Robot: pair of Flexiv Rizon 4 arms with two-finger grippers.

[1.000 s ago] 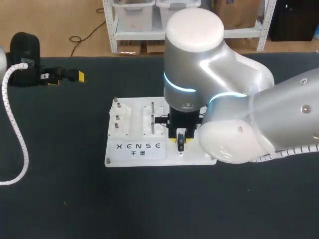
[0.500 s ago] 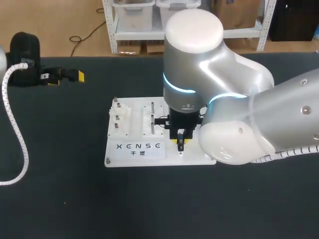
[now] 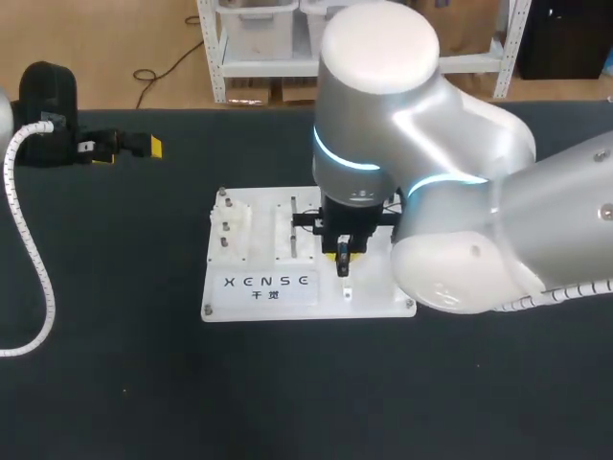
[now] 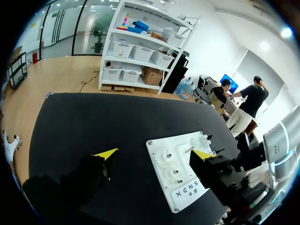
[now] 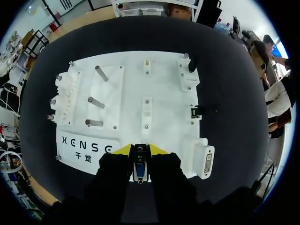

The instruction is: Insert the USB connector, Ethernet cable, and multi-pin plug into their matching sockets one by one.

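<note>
Multi-pin plug [image 5: 139, 168] clamped in right gripper [image 5: 139, 150] above board [image 5: 164, 79]: square it over corner socket [image 5: 206, 163] before pressing; left gripper [image 4: 154, 154] gapes empty.

Your right arm [image 3: 498, 192] comes in from the right and reaches past the middle. Its rounded elbow joint [image 3: 450, 273] bulges on the near side, and its wrist [image 3: 359, 144] is turned straight down. The right end effector [image 5: 140, 150] points downward from that wrist. Its two yellow-tipped fingers are drawn close together and press from both sides on the multi-pin plug [image 5: 140, 166] between them. Your left end effector [image 3: 127, 148] sits well apart at the far left, slanting down and pointing right. Its fingertips [image 4: 105, 153] are spread wide.
</note>
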